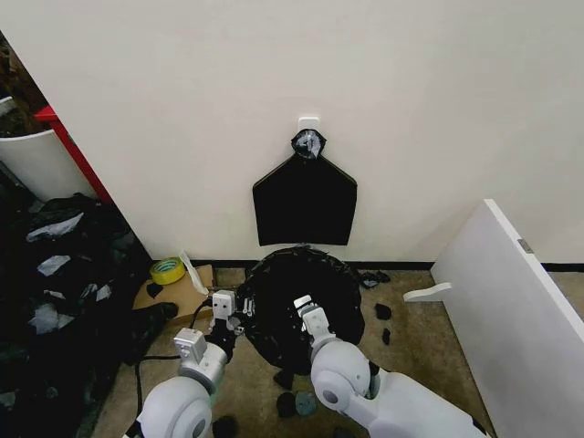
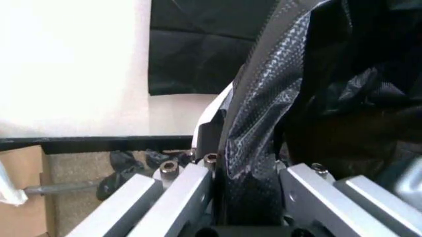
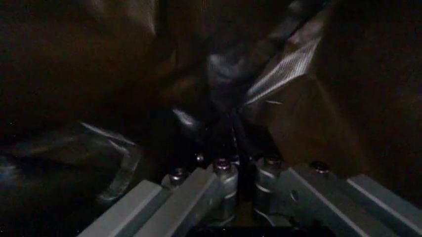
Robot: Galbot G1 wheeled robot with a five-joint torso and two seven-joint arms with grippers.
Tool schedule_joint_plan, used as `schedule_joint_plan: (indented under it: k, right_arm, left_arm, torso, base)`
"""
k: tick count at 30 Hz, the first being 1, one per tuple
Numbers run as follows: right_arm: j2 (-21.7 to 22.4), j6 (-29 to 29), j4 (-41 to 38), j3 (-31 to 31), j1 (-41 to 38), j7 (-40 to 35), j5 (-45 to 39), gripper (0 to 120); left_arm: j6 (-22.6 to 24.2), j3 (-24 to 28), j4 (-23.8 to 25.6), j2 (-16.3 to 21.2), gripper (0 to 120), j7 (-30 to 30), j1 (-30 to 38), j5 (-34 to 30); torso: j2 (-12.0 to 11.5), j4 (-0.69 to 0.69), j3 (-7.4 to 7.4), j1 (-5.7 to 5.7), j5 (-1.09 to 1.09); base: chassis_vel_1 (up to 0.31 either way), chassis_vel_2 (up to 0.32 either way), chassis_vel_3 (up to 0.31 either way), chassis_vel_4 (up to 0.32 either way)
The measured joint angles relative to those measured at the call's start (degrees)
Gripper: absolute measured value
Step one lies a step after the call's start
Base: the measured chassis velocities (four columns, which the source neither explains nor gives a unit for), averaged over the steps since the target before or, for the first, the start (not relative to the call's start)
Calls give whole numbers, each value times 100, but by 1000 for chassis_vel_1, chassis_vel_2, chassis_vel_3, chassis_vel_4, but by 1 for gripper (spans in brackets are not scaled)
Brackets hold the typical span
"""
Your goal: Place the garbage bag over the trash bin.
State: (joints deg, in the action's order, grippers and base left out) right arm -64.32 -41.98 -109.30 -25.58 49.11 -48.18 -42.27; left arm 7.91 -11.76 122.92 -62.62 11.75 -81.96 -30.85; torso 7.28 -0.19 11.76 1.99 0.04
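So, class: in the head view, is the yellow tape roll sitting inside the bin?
No: the yellow tape roll sits on the cardboard, left of the trash bin.

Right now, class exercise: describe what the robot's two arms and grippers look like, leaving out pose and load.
Both arms have rounded, glossy white-grey shells. The left gripper and right gripper have boxy silver-white heads with flat grey metal fingers fixed by small bolts. A black cable runs along the left arm.
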Motion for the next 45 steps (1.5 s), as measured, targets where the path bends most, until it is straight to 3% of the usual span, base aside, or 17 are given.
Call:
schedule_joint_plan:
  k: [7,12,18,22,29,45]
  right_arm:
    - [-116,9,569,56,-36,377,1009,0]
    - [-120,137,478,230,-92,523,1268,0]
    - [3,459,18,299,-8,651,1188,0]
    - [169,821,-478,276,254,795,669,0]
    - [213,551,-578,150,470,607,436,0]
    - [-465,1447,438,609,-34,1034,1591,0]
  left_arm:
    - [-4,35,69,-23,0,-25,-52,1]
    - [-21,6,66,21,0,-26,-44,-2]
    - [-24,14,-23,14,0,-39,43,-42]
    - [-38,13,-113,30,0,-38,100,-69]
    - [-42,9,-122,51,0,-38,120,-94]
    - [-56,9,-88,-21,0,-38,53,-93]
  torso:
    - [0,0,0,0,1]
    - [0,0,0,0,0]
    - [0,-1,0,0,-1]
    - [0,0,0,0,-1]
    - [0,0,0,0,0]
    - [0,0,0,0,0]
  base:
    - [0,0,0,0]
    - [0,0,0,0]
    - [0,0,0,0]
    - [0,0,0,0]
    - [0,0,0,0]
    - [0,0,0,0]
